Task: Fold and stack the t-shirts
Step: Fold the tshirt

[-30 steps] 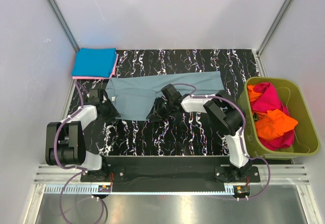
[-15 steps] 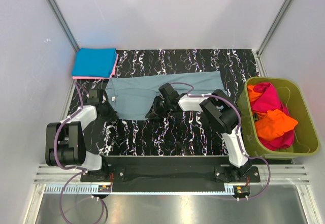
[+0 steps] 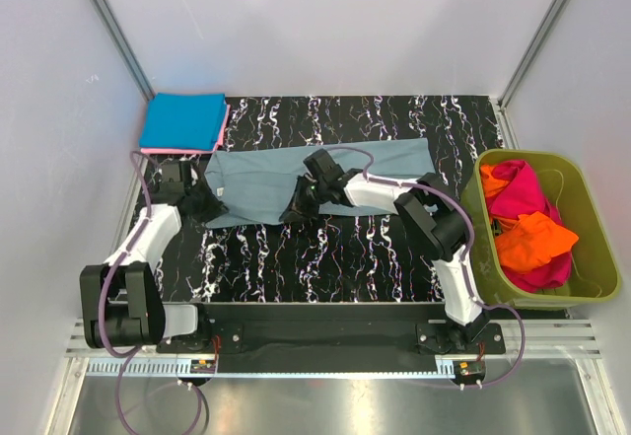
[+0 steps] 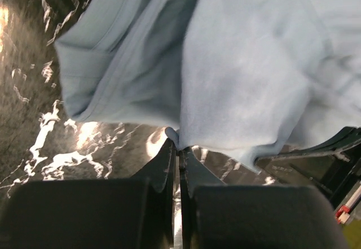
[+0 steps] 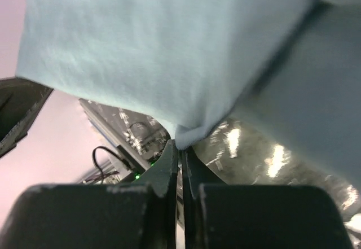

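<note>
My left jaws pinch the grey-blue t-shirt (image 3: 261, 181) at its near-left corner; right jaws pinch its near hem mid-length. Cloth lies beyond both, long axis left-right across the surface (image 3: 325, 257).

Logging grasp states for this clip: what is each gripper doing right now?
Left gripper: shut on the grey-blue t-shirt, pinching its edge.
Right gripper: shut on the same shirt's edge.

Bare mat (image 3: 325, 257) nearside; tub (image 3: 592, 257) rightward
</note>
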### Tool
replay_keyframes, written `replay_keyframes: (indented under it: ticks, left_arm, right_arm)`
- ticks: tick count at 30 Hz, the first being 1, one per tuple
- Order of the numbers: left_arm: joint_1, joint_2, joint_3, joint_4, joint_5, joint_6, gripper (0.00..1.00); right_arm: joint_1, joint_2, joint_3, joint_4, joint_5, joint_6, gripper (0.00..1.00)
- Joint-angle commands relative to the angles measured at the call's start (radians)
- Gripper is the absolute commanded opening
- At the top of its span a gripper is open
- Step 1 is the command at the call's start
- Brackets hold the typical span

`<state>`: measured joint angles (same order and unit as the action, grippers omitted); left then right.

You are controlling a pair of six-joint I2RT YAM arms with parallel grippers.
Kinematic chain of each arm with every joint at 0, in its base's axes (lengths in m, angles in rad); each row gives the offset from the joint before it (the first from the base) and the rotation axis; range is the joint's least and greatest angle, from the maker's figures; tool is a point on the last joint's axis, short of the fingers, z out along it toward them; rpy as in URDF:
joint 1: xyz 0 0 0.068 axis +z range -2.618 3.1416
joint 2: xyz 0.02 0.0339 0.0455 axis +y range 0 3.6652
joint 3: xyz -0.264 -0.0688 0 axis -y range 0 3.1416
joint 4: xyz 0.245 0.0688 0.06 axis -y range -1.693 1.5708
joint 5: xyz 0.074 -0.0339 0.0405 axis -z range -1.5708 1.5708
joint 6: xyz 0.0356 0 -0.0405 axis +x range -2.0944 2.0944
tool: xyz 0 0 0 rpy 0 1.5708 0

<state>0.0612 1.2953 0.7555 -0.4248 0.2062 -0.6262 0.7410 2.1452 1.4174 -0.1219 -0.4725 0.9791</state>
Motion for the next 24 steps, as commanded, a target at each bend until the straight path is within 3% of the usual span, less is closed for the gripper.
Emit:
replay_keyframes:
  ticks: [1, 7, 13, 24]
  left_arm:
    - [0.006, -0.025, 0.093, 0.011, 0.022, -0.021, 0.0]
    - [0.006, 0.071, 0.226, 0.011, -0.002, -0.004, 0.0]
    - [0.006, 0.212, 0.364, 0.046, 0.007, -0.004, 0.0]
    - [0.005, 0.412, 0.51, 0.112, 0.071, -0.017, 0.0]
  right_arm:
    - [0.006, -0.085, 0.104, -0.077, 0.005, -0.056, 0.0]
    - [-0.074, -0.019, 0.239, -0.136, -0.041, -0.08, 0.0]
    - [-0.166, 0.157, 0.448, -0.185, -0.159, -0.097, 0.01]
    - [-0.244, 0.266, 0.566, -0.188, -0.25, -0.099, 0.02]
